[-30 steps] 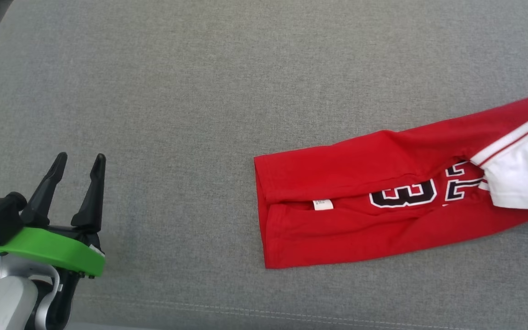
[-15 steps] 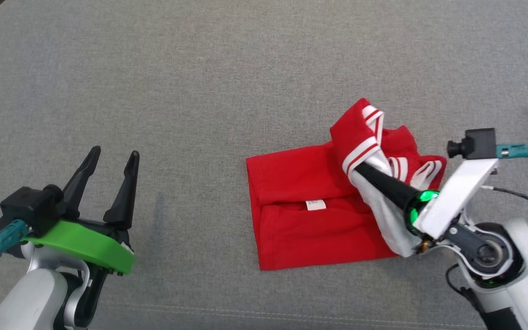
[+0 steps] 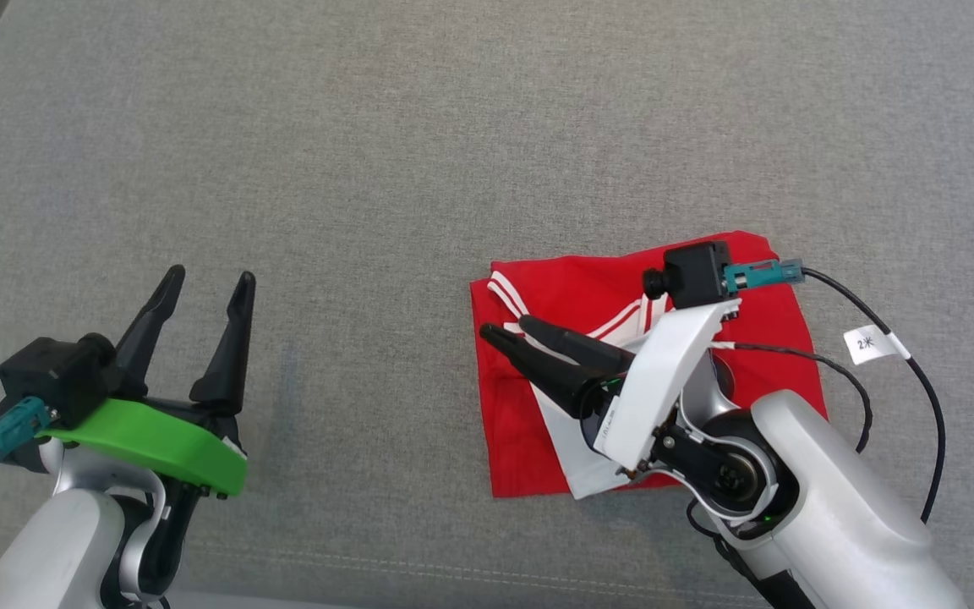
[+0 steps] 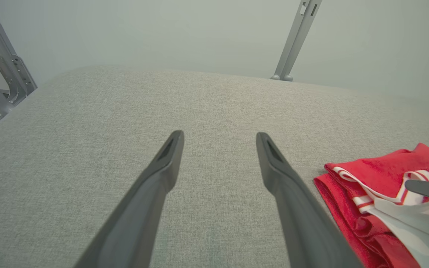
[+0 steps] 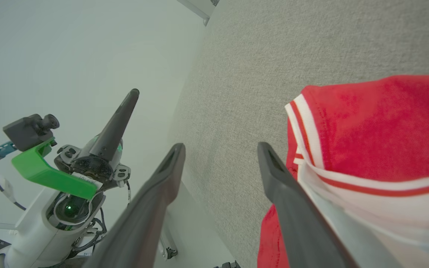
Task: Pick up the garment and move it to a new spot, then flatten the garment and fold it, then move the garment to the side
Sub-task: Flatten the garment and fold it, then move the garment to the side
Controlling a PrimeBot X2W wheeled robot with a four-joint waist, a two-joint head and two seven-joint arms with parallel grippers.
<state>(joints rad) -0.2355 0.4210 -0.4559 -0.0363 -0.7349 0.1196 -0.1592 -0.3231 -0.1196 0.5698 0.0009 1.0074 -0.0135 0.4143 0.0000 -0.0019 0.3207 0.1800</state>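
The garment (image 3: 571, 288) is a red jersey with white trim, lying folded into a rough square right of centre on the grey cushion (image 3: 369, 169). My right gripper (image 3: 506, 328) hovers over its left edge, pointing left, open and holding nothing. In the right wrist view the right gripper (image 5: 221, 148) spreads over the cushion, with the garment (image 5: 378, 130) beside and under its right finger. My left gripper (image 3: 210, 277) stands open at the lower left, well apart from the cloth. From the left wrist, the left gripper (image 4: 219, 137) is empty and the garment (image 4: 367, 186) lies at the right.
A stitched seam (image 3: 453, 575) runs along the cushion's near edge. Grey metal frame posts (image 4: 296, 41) stand behind the cushion's far side. A black cable with a white tag (image 3: 872, 344) loops by the right wrist. Bare cushion stretches left of and beyond the garment.
My right gripper carried the garment's far end leftward over the rest, folding it, then opened and let go. The left gripper has stayed open; the head view shifted slightly.
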